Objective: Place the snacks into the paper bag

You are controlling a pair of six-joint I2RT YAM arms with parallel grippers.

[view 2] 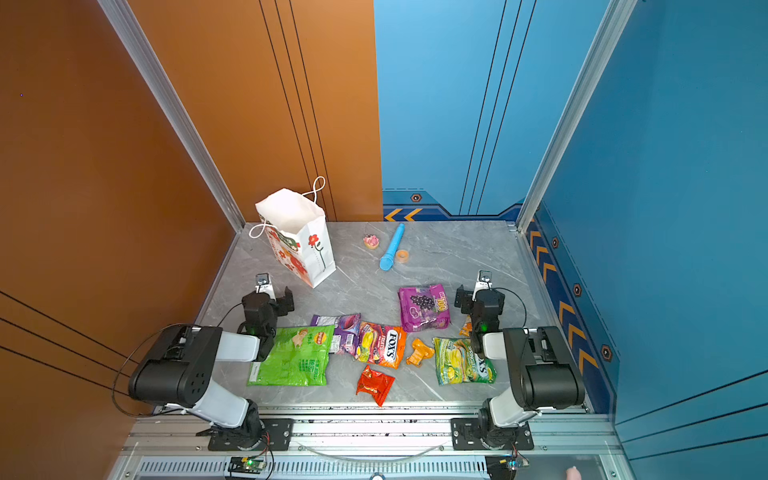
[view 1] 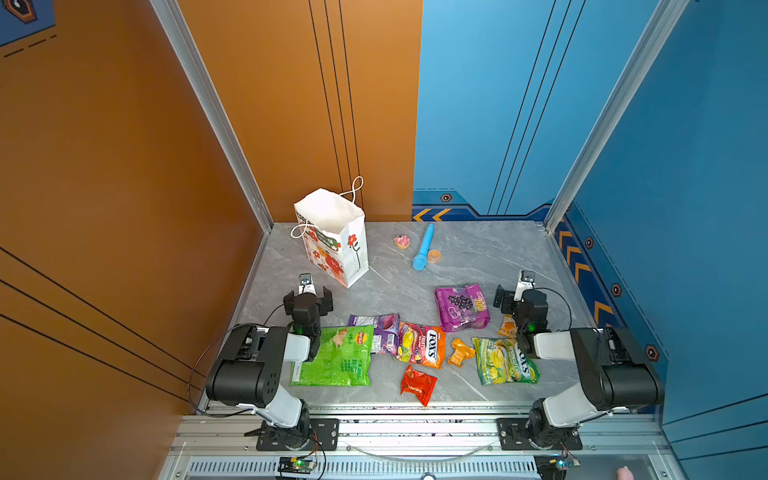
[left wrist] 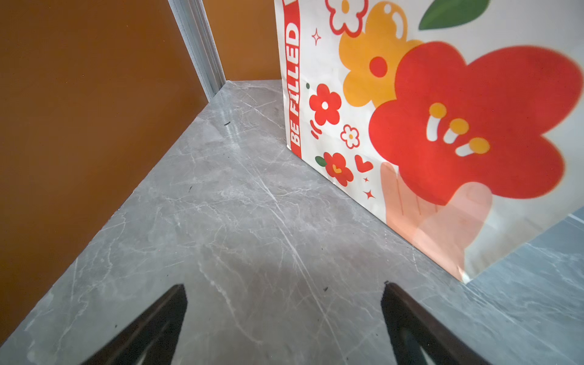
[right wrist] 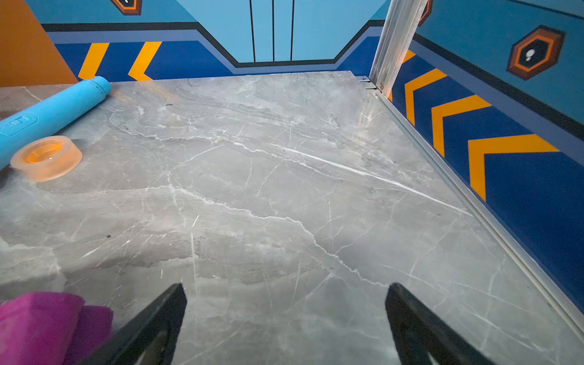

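The left gripper, jaws spread wide, over the grey counter; the upright flower-printed paper bag stands apart at one o'clock.

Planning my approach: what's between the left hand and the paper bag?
Nothing: bare table between left hand and paper bag, shown in left wrist view.

Bright even light, soft shadows; wrist views wide-angle, paper bag print readable up close.

Both arms were folded, elbows raised at the rear and forearms reaching forward and low. The left gripper and the right gripper pointed forward, jaws spread wide, holding nothing.
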